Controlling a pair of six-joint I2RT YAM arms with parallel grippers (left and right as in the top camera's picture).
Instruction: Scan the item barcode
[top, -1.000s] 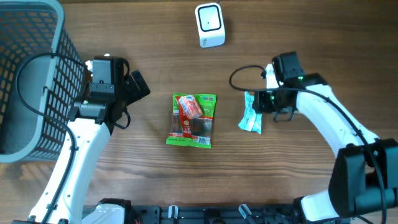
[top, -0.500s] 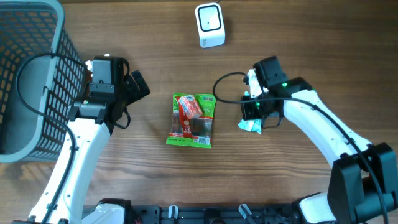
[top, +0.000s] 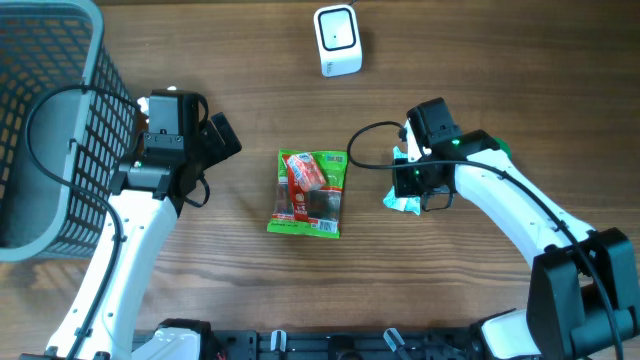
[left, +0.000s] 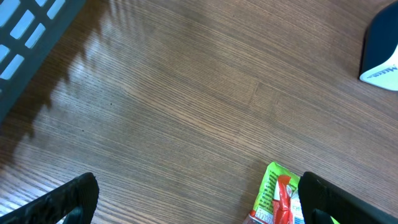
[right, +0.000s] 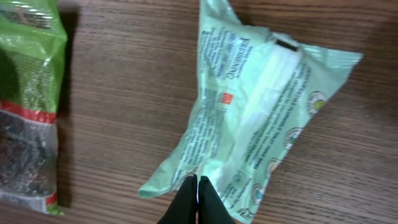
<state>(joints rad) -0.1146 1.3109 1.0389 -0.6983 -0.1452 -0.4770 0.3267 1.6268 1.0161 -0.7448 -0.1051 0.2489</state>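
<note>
**Packet not yet grasped; opening and closing on it is next**

Right gripper (right: 197, 191): fingers closed fully together, holding nothing, just above the near edge of the pale green packet (right: 261, 118). The wrist view shows the closed tips over the film. There is no grip on the wrapper yet.

The packet lies flat on the table (top: 480, 60), right of centre, and is not lifted. I cannot make out a barcode for certain on the upward face.

Beside it, apart and to its left, is a green-and-red snack bag (top: 311, 193), untouched. The scanner (top: 337, 40) stands at the far edge of the table, well apart from the packet.

Left gripper (left: 196, 202): jaws spread wide, holding nothing, hovering over bare wood near the basket (top: 50, 120).

Judgement: this is the pick-up step, with the grasp still to be made. The next move calls for opening the right gripper and closing it on the packet. Risk: the film slips out of a narrow pinch.
</note>
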